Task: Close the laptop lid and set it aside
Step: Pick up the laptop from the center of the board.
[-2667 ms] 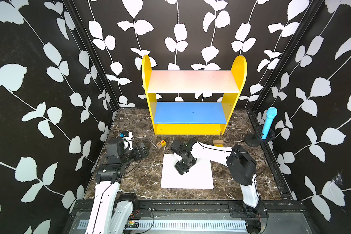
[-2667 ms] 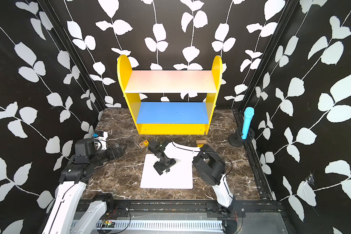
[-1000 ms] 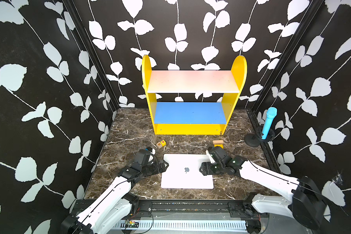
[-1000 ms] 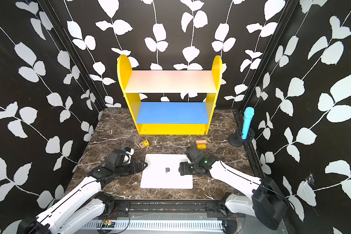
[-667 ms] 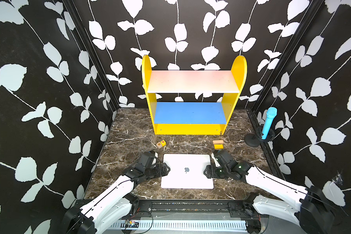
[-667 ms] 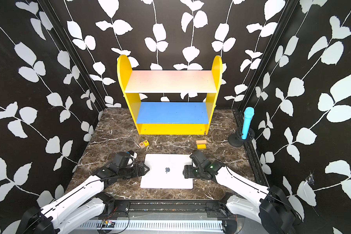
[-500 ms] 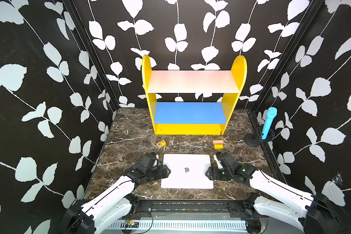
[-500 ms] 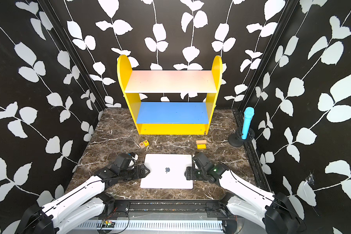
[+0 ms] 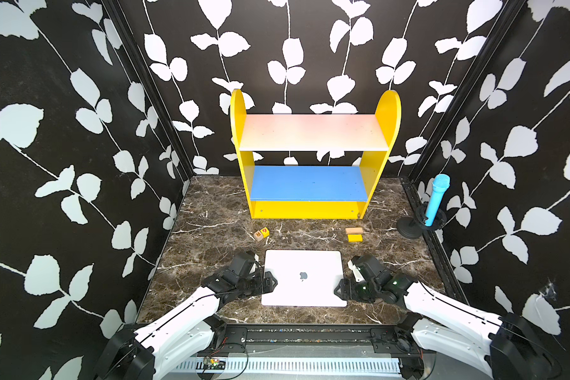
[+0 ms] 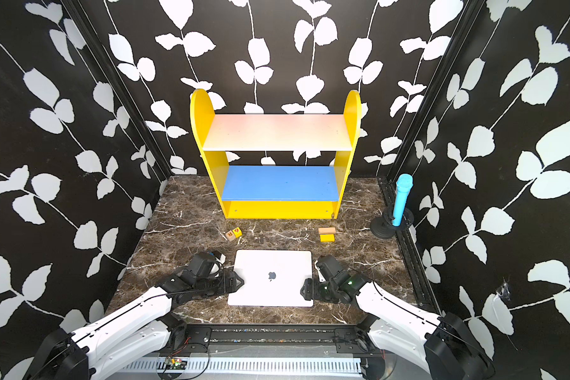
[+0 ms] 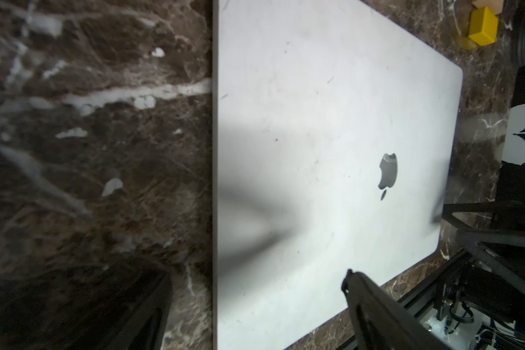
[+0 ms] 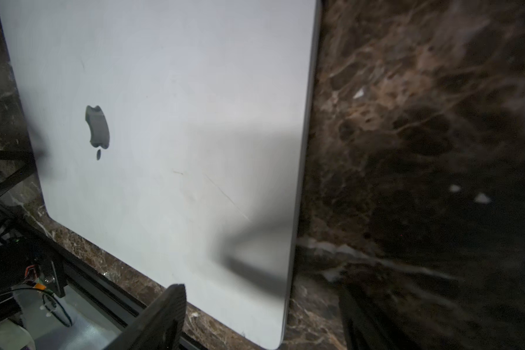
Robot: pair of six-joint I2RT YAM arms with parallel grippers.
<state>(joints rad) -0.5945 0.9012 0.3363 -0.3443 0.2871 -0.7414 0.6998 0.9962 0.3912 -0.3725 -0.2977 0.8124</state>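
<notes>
- Silver laptop [image 9: 305, 266] lies shut on the bench [image 9: 211, 227]; setting aside remains.
- Our left gripper [image 9: 272, 283] and right gripper [image 9: 338, 291] flank it, jaws apart; we should clamp both edges evenly, lifting level.

You're looking into a lab test booth: leaf-print walls [image 9: 79, 131] close off the left, right and far sides of a marble-look tabletop [image 9: 211, 230], a toy-coloured shelf [image 9: 310, 131] stands far, and robot arms [image 9: 185, 309] mount on the near rail [image 9: 310, 333].

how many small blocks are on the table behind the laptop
4: two small cubes behind the laptop on the left; a tan block and a yellow block together behind it on the right.
</notes>
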